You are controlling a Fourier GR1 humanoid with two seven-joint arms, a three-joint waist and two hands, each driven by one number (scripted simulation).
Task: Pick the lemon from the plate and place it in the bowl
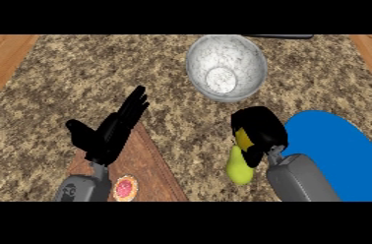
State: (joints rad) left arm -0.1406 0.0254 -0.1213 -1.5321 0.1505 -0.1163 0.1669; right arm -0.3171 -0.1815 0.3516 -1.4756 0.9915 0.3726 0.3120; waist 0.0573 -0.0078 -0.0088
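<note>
Head view, with the bowl [227,67] taken as the reference point. The bowl is a grey speckled vessel standing upright on the granite counter [65,85]; no fruit shows inside it. Below and to the right of the bowl lies the blue plate [330,154], cut off by the view's right edge. Between bowl and plate, just off the plate's left rim, the right hand [258,130] is curled around a yellow object, judged to be the lemon [243,138]; only a small yellow patch shows between the black fingers. The lemon is therefore off the plate and not yet in the bowl. Directly below the hand, farther from the bowl, a yellow-green pear-shaped fruit [238,169] is partly hidden by the fingers. Well to the lower left of the bowl, the left hand [109,132] rests open, fingers straight and pointing up. Below it sits a small round red-and-orange item [126,188]. Judged progress: pick-up complete; transfer over the bowl and release remain.
</note>
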